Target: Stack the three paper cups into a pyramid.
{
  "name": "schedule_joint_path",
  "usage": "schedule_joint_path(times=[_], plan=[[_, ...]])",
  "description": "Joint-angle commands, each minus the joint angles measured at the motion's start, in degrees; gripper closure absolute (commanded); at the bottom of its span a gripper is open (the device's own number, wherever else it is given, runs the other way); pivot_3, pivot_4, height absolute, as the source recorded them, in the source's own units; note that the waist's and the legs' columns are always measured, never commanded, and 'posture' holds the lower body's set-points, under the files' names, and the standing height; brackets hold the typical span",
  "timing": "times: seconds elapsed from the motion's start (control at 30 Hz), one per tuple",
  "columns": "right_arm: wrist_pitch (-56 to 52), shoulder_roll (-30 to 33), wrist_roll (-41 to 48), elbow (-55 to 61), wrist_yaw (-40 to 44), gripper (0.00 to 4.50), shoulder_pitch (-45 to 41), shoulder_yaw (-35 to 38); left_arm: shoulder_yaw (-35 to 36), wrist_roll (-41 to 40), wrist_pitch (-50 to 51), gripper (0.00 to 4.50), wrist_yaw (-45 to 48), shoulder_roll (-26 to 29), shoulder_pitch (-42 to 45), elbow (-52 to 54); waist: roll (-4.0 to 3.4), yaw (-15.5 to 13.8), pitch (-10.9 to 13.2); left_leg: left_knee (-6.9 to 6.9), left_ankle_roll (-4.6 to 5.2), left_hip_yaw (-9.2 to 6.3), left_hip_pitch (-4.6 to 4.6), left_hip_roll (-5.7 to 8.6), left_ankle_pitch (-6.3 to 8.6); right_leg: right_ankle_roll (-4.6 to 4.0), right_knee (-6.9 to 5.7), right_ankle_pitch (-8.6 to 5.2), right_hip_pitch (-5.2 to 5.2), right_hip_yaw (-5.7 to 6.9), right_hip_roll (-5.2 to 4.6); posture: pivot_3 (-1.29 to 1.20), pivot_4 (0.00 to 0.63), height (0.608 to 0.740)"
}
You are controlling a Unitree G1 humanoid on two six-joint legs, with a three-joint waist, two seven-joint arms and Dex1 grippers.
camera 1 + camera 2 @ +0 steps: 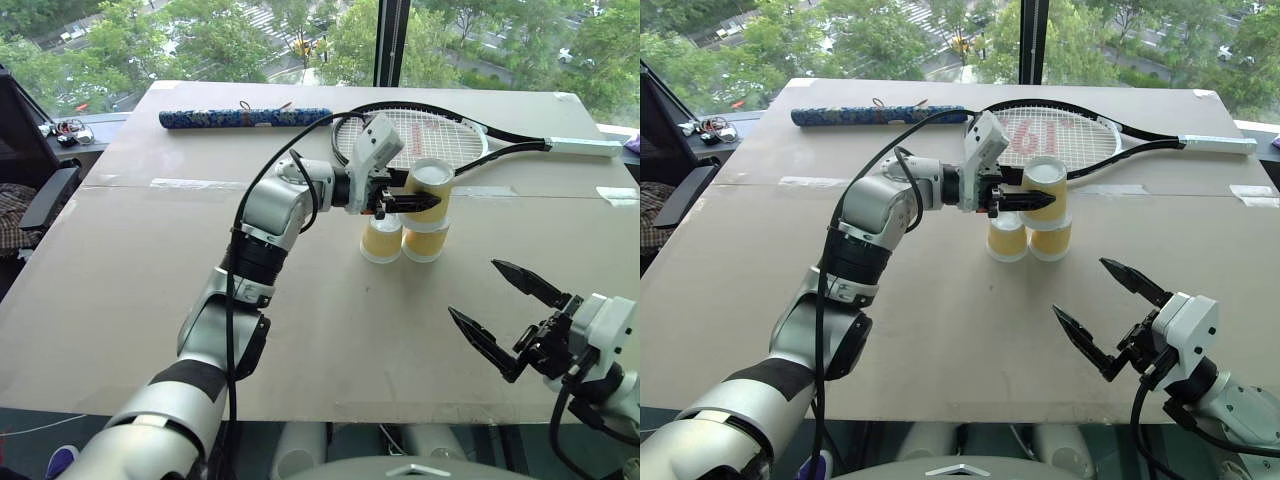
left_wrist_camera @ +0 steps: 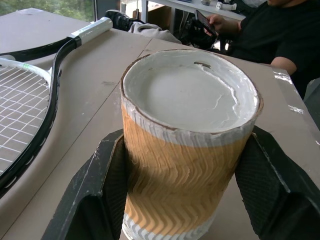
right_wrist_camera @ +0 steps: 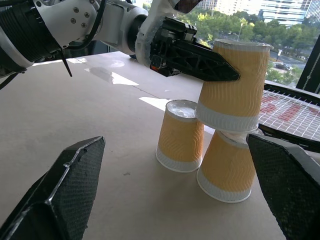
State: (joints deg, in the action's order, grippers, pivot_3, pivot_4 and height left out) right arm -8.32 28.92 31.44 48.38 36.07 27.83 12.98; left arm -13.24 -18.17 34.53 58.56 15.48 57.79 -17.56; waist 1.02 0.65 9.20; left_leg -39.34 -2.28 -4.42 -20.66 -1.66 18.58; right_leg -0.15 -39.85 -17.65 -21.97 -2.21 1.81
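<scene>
I work in an upper-floor office or lab: tall glass windows [image 1: 300, 30] over treetops, a flat tan board table [image 1: 130, 300].

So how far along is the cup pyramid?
Base is done: two upside-down cups stand side by side. The left claw is shut on the third cup, sitting mostly over one base cup, not centred. Left: centre it over both and release. The right claw waits open.

No legible text, labels or numbers anywhere
</scene>
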Motion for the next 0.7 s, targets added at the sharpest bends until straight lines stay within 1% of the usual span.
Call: schedule_joint_path(times=[0.03,0.13,0.27,0.53,0.7], plan=[[1.1,0.3,0.4,1.5,0.0,0.00,0.3,2.0,0.2,0.8,-0.8,2.09,-0.9,0.1,-0.1,2.2,0.00,0.0,0.0,0.00,0.01,0.01,0.00,0.03,0.00,0.00,0.00,0.00,0.00,-0.01,0.00,0.00,0.150,0.740],[1.7,-0.4,1.4,0.5,0.0,0.00,1.7,4.7,0.6,0.5,0.2,2.09,-1.2,0.3,-0.4,3.2,0.00,0.0,0.0,0.00,0.02,-0.01,0.00,0.08,-0.01,0.00,-0.01,0.00,0.00,-0.01,-0.02,0.00,0.150,0.740],[3.4,-0.4,2.5,-1.8,2.2,0.00,4.2,8.7,1.1,0.3,0.6,2.09,-1.8,0.9,-1.2,4.0,0.00,0.0,0.0,0.01,0.03,-0.02,-0.01,0.08,0.00,0.02,0.00,-0.01,0.00,-0.01,-0.02,0.00,0.150,0.740],[3.9,0.7,6.2,-5.1,6.2,0.00,5.8,14.8,1.5,-0.1,1.7,2.09,-2.9,1.2,-2.3,5.9,-0.01,0.0,0.0,0.01,0.04,-0.02,0.03,0.08,0.00,0.02,-0.06,-0.01,0.01,-0.05,-0.06,0.00,0.150,0.740],[3.0,2.1,10.4,-6.5,8.6,0.00,6.3,19.4,1.9,-0.4,2.2,2.09,-3.6,1.2,-1.9,6.1,-0.01,0.0,0.0,0.00,0.06,0.01,0.02,0.13,-0.01,0.02,-0.04,-0.01,0.02,-0.09,-0.06,0.00,0.150,0.740]])
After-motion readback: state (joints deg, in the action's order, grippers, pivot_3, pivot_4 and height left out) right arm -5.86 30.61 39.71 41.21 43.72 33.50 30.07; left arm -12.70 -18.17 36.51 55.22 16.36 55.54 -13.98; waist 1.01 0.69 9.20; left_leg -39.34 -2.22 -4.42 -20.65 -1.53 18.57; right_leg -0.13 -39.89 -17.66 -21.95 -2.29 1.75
